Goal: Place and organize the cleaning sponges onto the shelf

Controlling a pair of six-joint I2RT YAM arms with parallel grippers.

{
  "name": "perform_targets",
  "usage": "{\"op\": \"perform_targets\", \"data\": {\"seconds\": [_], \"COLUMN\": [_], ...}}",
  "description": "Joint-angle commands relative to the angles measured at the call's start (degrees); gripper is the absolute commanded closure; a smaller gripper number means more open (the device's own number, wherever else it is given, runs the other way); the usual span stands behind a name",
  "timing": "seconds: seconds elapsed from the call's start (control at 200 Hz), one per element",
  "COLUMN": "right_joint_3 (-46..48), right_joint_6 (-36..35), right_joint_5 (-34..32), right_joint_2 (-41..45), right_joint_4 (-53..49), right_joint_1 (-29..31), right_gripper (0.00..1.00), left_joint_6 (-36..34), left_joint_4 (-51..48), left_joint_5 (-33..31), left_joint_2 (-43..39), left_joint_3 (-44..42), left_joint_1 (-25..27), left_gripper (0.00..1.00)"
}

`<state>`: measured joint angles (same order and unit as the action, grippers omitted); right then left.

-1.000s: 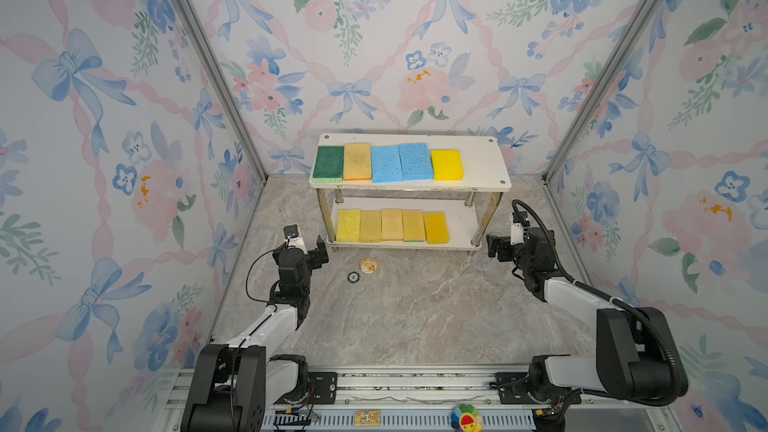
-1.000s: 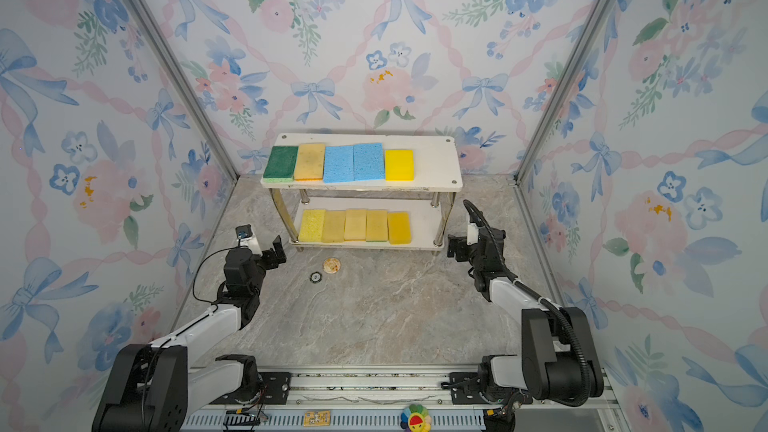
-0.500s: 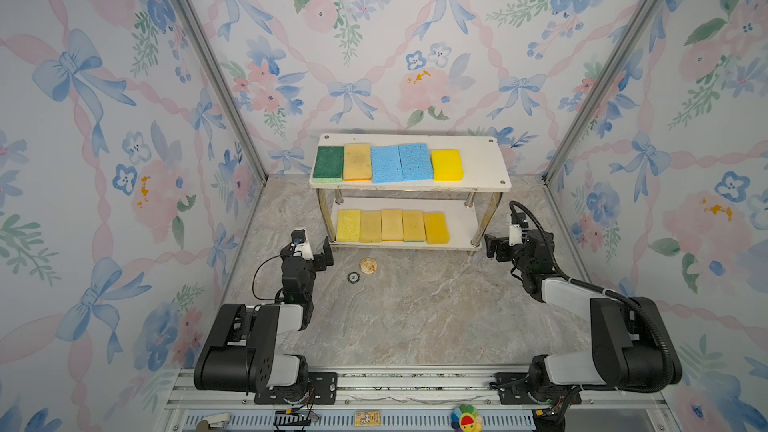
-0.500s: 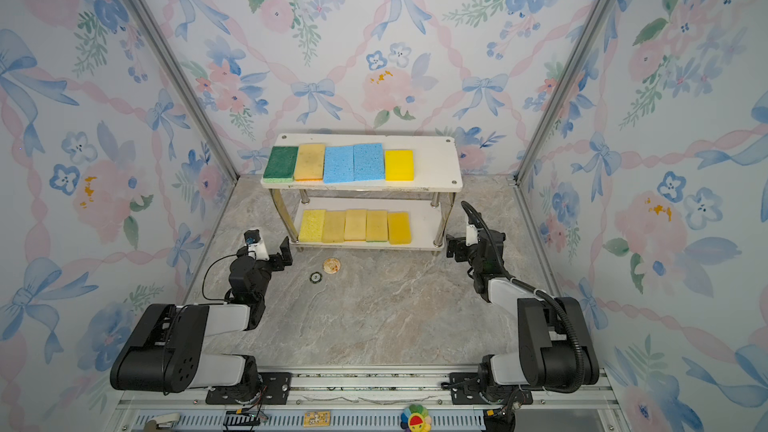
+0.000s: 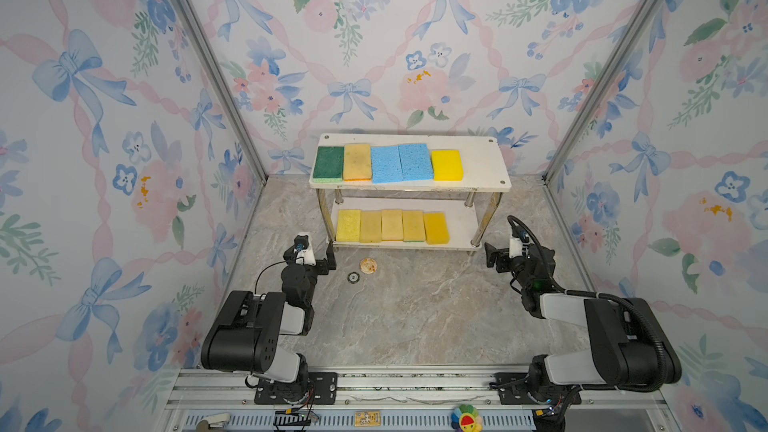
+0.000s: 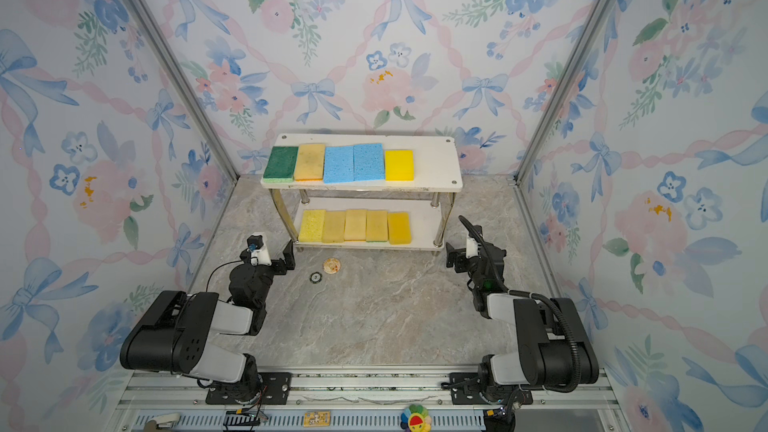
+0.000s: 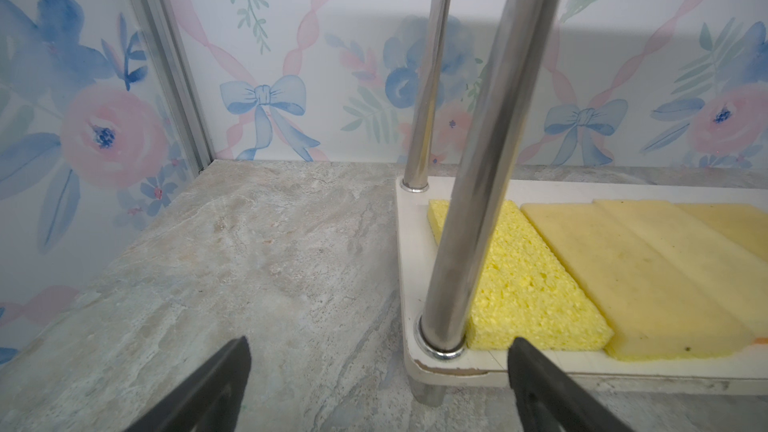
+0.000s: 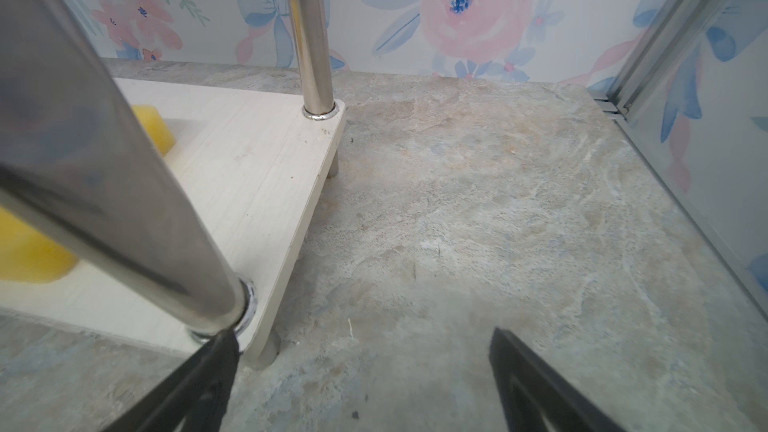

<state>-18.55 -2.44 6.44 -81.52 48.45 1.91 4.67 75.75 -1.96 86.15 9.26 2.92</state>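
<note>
The shelf (image 5: 482, 164) stands at the back in both top views. Its upper board holds a row of cleaning sponges: dark green (image 5: 328, 163), tan yellow (image 5: 357, 161), two light blue (image 5: 401, 162) and bright yellow (image 5: 447, 164). Several yellow sponges (image 5: 392, 225) lie side by side on the lower board (image 6: 424, 222). My left gripper (image 5: 324, 261) hangs open and empty by the shelf's front left post (image 7: 478, 201), next to a porous yellow sponge (image 7: 528, 284). My right gripper (image 5: 496, 259) is open and empty at the front right post (image 8: 124, 201).
A tan round disc (image 5: 368, 265) and a small dark ring (image 5: 353, 277) lie on the marble floor in front of the shelf. Floral walls with metal corner rails close in both sides. A colourful toy (image 5: 466, 421) sits on the front rail.
Both grippers have moved only a little. The left gripper has shifted a little toward the shelf's front left corner. Both grippers stayed open and empty.
</note>
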Motion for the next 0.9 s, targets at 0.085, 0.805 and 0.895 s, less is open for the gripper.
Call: {"op": "perform_targets", "data": {"seconds": [0.085, 0.805, 0.895], "right_joint_3": [4.3, 2.2, -0.3], "right_joint_6": [-0.1, 0.6, 0.7], "right_joint_5": [-0.3, 0.4, 0.3], "right_joint_2": [-2.1, -7.7, -7.6], "right_joint_4": [14.2, 16.2, 11.2], "right_joint_1": [-0.6, -1.2, -1.2], "right_gripper": [0.03, 0.03, 0.03], "left_joint_6": [0.5, -1.0, -1.0], "left_joint_4": [2.7, 2.4, 2.3], "left_joint_5": [-2.5, -6.9, -7.0], "left_joint_2": [2.3, 2.8, 2.9], "left_joint_3": [0.5, 1.3, 1.3], "left_joint_1": [-0.2, 2.2, 2.2], "left_gripper": [0.02, 0.02, 0.02]}}
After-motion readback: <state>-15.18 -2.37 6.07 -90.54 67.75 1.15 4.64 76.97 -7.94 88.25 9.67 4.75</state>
